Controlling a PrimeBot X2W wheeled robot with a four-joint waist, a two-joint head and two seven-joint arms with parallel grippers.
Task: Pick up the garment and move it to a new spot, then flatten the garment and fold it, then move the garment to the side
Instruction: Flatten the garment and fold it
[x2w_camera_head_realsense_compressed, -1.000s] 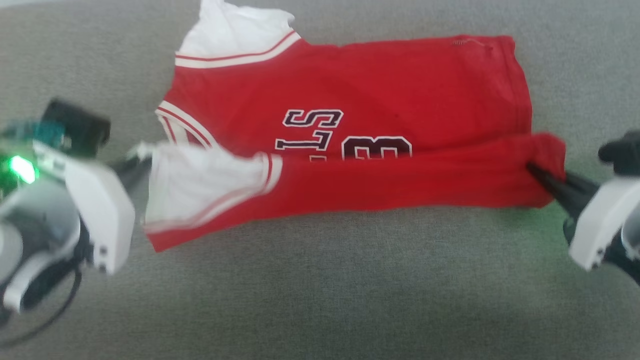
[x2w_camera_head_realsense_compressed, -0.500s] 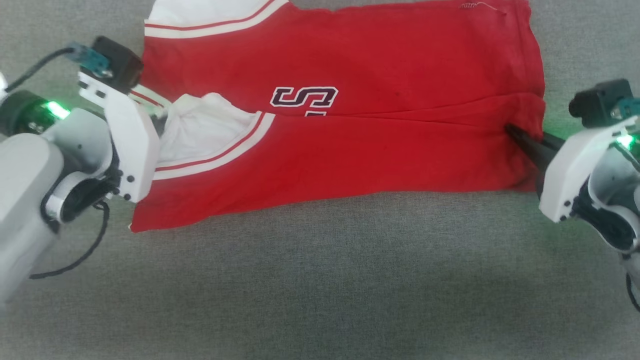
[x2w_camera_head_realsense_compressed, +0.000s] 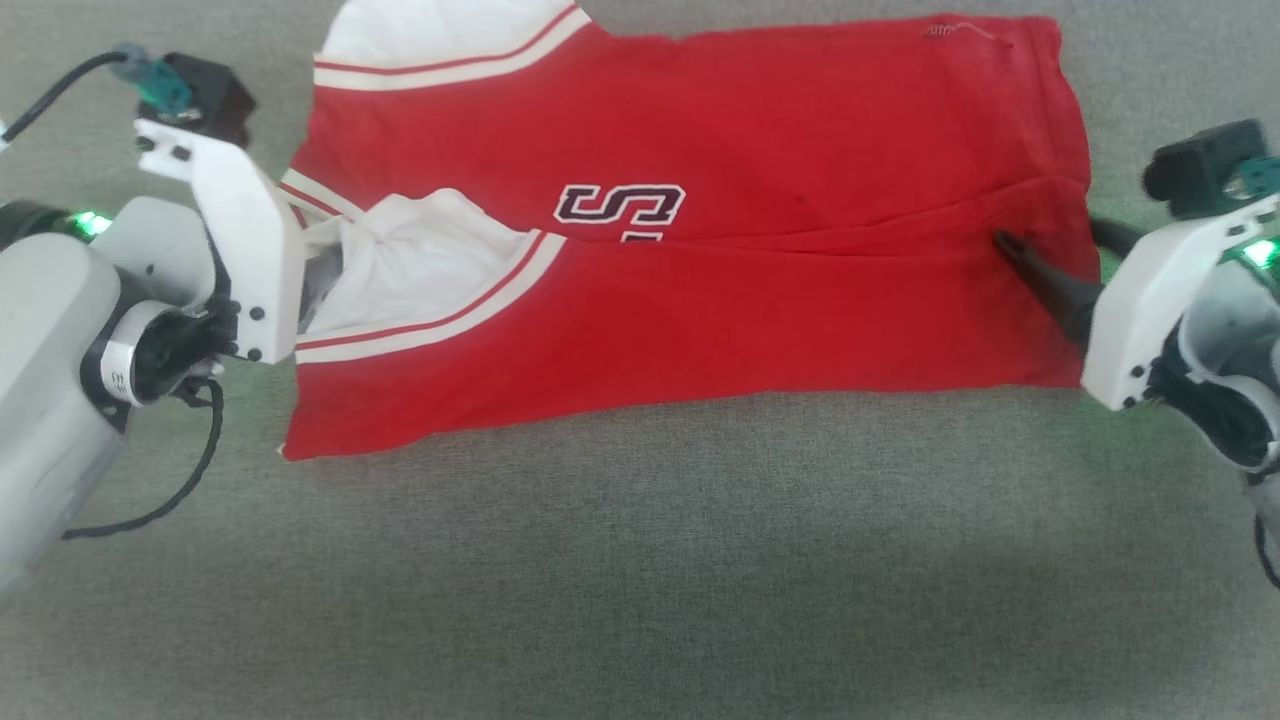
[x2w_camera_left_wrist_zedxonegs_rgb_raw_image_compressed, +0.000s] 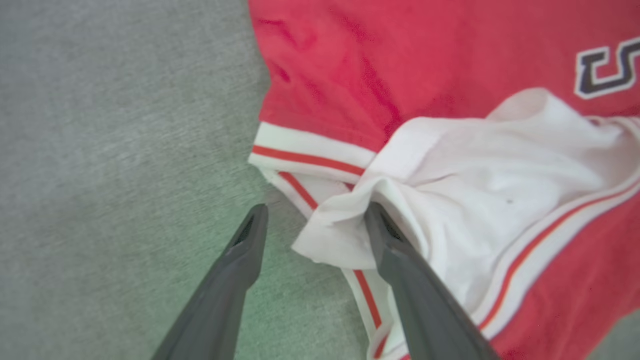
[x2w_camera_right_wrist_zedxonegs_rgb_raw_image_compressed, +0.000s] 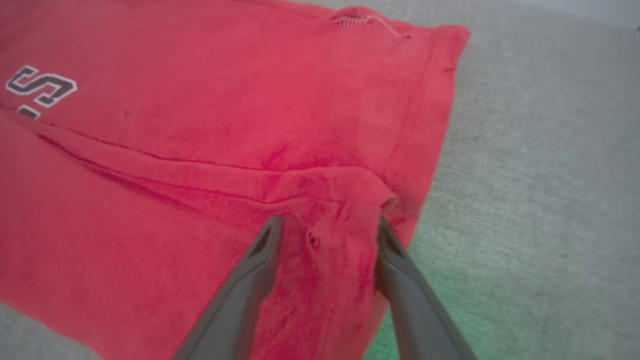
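Evidently, a lengthwise fold is laid in the garment (x2w_camera_head_realsense_compressed: 760, 290) at twelve o'clock on the grey surface (x2w_camera_head_realsense_compressed: 640, 560), jaws spread on the left gripper (x2w_camera_left_wrist_zedxonegs_rgb_raw_image_compressed: 316, 210) at nine and the right gripper (x2w_camera_right_wrist_zedxonegs_rgb_raw_image_compressed: 327, 222) at three; withdrawal is called for.

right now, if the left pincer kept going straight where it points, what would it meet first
The white sleeve of the garment: the left pincer stands open with the sleeve's crumpled edge right at its fingertips, though depth is unclear.
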